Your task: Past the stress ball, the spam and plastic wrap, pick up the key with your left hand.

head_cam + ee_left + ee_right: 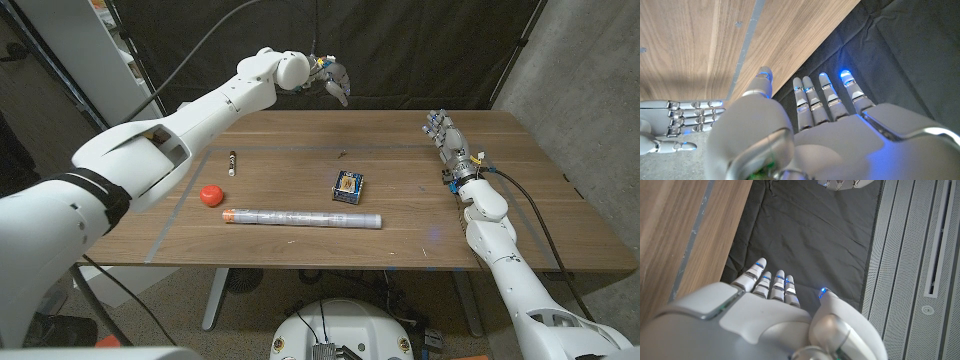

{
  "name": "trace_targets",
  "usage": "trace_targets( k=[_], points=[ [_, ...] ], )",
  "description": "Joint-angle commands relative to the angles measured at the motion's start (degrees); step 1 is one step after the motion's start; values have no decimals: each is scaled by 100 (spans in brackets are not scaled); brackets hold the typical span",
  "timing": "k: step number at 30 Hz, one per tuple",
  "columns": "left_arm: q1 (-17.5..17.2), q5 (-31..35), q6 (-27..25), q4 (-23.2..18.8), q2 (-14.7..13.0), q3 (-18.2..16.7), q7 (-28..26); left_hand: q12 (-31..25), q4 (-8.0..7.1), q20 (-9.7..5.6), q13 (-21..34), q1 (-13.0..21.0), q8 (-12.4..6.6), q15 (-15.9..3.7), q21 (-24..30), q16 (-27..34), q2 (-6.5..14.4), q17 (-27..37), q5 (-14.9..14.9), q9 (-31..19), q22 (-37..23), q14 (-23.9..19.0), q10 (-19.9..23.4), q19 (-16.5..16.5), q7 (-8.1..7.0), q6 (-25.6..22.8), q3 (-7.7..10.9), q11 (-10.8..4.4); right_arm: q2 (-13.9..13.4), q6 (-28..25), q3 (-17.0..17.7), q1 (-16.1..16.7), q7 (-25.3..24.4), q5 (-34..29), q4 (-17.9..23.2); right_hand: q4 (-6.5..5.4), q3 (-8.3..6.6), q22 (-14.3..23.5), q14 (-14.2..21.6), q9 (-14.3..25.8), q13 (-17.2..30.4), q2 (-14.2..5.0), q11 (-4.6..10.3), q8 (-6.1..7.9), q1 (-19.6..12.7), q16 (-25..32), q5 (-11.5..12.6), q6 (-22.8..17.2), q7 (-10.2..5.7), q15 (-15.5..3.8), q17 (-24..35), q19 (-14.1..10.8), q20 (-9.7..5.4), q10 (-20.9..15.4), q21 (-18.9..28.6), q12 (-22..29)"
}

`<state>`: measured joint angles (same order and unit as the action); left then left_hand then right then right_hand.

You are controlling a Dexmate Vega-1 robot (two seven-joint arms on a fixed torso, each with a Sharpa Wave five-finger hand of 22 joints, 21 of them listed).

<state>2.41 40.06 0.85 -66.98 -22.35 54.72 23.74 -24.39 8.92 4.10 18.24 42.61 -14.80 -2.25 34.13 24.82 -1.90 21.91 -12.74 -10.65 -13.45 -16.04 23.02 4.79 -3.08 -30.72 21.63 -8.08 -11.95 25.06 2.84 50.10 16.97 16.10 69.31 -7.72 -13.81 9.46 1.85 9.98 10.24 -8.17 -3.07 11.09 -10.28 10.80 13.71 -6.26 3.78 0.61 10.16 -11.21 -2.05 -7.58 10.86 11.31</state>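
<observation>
The left robot hand (333, 80) hovers past the tabletop's (300, 135) far edge, fingers spread, holding nothing. The key (343, 154) lies beyond the spam (347, 186). The right robot hand (442, 133) waits open.

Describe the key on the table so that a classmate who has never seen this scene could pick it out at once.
Start at the wooden table in the head view and find the blue spam tin near its middle. Look beyond it toward the far edge: the key is the tiny dark speck lying alone there. It is far smaller and darker than the red stress ball or the long plastic wrap roll.
</observation>
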Motion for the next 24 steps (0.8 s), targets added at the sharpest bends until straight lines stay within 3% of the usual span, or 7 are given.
trace_targets(
  k=[1, 13, 24],
  points=[
    [159, 89, 94, 404, 205, 272, -120, -27, -6, -11, 40, 121, -41, -400, 43, 22, 24, 34, -8, -3, -20, -16, -27, 19, -35, -152, -40, 12, 17, 20, 35, -58, 59, 25, -133, -13, -41, 27, 72, 31, 33, -7, 13, -1, 47, 8, -8, -42, 23, -6, 11, -55, -180, -28, 31, -6],
    [207, 237, 144, 641, 317, 463, -402, -73, 45, -5, 96, 346, -15, -426, 92, 57, 22, 82, -28, 5, -24, -47, -71, 24, -58, -364, -79, -44, 39, 38, 63, -119, 107, 31, -245, -12, -43, 27, 86, 32, 33, 3, 2, -5, 60, 8, -11, -51, 29, 7, 11, -58, -174, -44, 29, -7],
    [359, 131, 344, 1153, 553, 644, -411, -198, -5, -26, 162, 409, 4, -454, 155, 150, 7, 170, -41, 4, -29, -147, 66, 56, -9, -598, -203, -42, 66, 74, 69, -222, 157, 11, -425, -13, -47, 28, 105, 32, 33, 7, -7, -3, 72, 9, -13, -73, 31, 13, 12, -61, -171, -65, 27, -7]
  ],
)
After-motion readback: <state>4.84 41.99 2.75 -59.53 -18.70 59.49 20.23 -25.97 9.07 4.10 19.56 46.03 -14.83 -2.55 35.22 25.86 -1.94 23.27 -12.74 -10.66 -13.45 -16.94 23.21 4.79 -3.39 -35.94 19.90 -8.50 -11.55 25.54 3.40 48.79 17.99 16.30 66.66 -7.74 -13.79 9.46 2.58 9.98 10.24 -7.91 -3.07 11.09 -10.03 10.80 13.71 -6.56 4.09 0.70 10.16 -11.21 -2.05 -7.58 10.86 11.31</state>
